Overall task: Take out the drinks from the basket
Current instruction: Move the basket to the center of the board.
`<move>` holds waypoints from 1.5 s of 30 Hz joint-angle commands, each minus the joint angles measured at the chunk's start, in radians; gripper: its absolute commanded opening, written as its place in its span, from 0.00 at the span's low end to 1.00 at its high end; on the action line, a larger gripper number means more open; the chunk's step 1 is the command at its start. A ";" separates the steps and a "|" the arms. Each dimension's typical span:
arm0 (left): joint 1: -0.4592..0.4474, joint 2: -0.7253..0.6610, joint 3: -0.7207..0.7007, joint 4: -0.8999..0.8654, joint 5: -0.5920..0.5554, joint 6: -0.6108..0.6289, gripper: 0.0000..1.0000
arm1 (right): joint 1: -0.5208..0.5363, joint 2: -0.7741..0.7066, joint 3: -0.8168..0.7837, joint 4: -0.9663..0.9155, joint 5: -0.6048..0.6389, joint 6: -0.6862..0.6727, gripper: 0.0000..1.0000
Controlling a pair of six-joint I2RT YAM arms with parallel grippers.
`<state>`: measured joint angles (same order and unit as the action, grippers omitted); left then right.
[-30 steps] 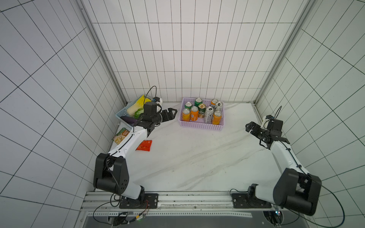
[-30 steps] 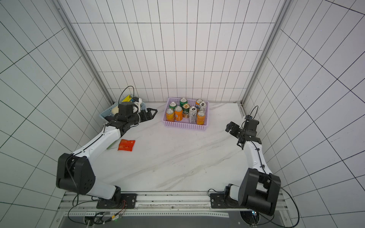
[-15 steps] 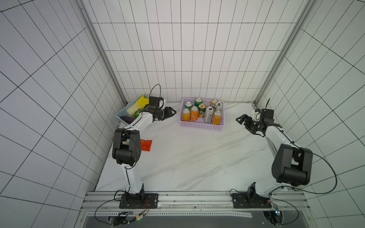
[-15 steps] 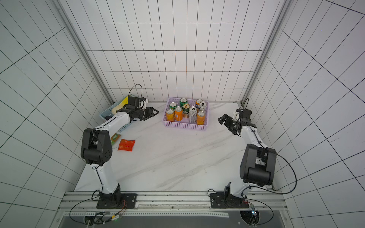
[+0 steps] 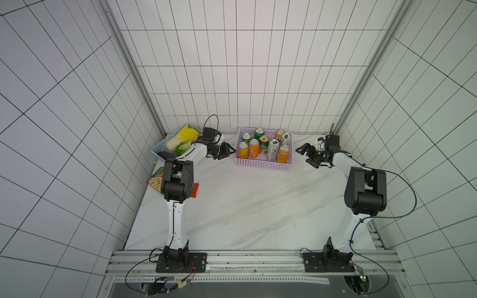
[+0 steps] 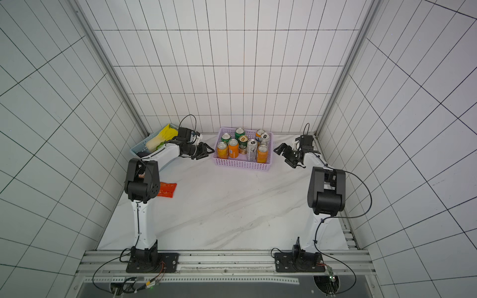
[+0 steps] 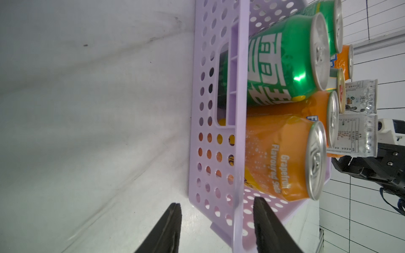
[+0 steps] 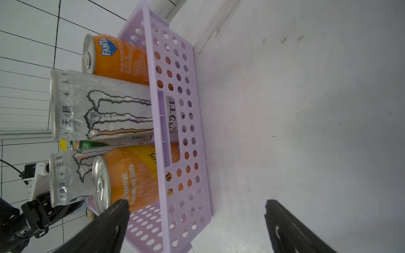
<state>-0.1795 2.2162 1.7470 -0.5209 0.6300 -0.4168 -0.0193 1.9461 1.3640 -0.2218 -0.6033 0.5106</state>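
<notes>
Nine cans (image 5: 254, 152) stand upright in the basket (image 5: 263, 165). The left gripper (image 7: 216, 203), half-parted, straddles its left end wall, nearer. The right gripper (image 8: 196, 203) gapes wide just off the right end.

A light-blue basket (image 5: 159, 149) holds leafy vegetables (image 5: 180, 141); a red packet (image 6: 167, 190) and a nut packet (image 5: 155, 181) lie near it.

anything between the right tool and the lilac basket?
Nothing. Only bare marble tabletop separates the open right tool from the end wall of the lilac basket; both top views show it.
</notes>
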 commanded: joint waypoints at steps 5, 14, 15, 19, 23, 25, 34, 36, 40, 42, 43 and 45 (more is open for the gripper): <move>-0.015 0.074 0.076 -0.015 0.026 0.004 0.37 | 0.029 0.089 0.096 -0.016 -0.057 0.011 0.86; -0.031 0.097 0.080 -0.016 0.035 0.009 0.25 | 0.064 0.154 0.142 -0.030 -0.084 0.009 0.70; -0.032 0.099 0.079 -0.017 0.036 0.009 0.23 | 0.066 0.158 0.145 -0.033 -0.084 0.008 0.67; -0.039 0.093 0.067 -0.027 0.032 0.016 0.14 | 0.071 0.166 0.147 -0.047 -0.085 -0.005 0.55; -0.044 0.068 0.033 -0.019 0.018 0.016 0.08 | 0.076 0.164 0.141 -0.061 -0.090 -0.019 0.43; -0.046 0.052 0.011 -0.007 0.014 0.015 0.05 | 0.079 0.160 0.133 -0.064 -0.092 -0.025 0.37; -0.052 -0.013 -0.083 0.032 -0.001 0.003 0.00 | 0.092 0.106 0.085 -0.084 -0.099 -0.055 0.20; -0.054 -0.031 -0.112 0.045 -0.001 0.001 0.00 | 0.097 0.089 0.070 -0.086 -0.098 -0.062 0.18; -0.055 -0.078 -0.174 0.061 -0.002 0.003 0.00 | 0.107 0.057 0.043 -0.094 -0.099 -0.076 0.14; -0.055 -0.105 -0.204 0.067 -0.006 0.006 0.00 | 0.114 0.043 0.026 -0.096 -0.102 -0.082 0.13; -0.055 -0.119 -0.224 0.071 -0.007 0.006 0.00 | 0.118 0.035 0.017 -0.097 -0.102 -0.086 0.12; -0.055 -0.147 -0.257 0.081 -0.007 0.006 0.00 | 0.126 0.020 -0.002 -0.099 -0.105 -0.090 0.12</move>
<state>-0.2237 2.1132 1.5436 -0.3763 0.5926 -0.4351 0.0788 2.0060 1.4010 -0.2531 -0.6773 0.4377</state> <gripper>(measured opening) 0.076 0.134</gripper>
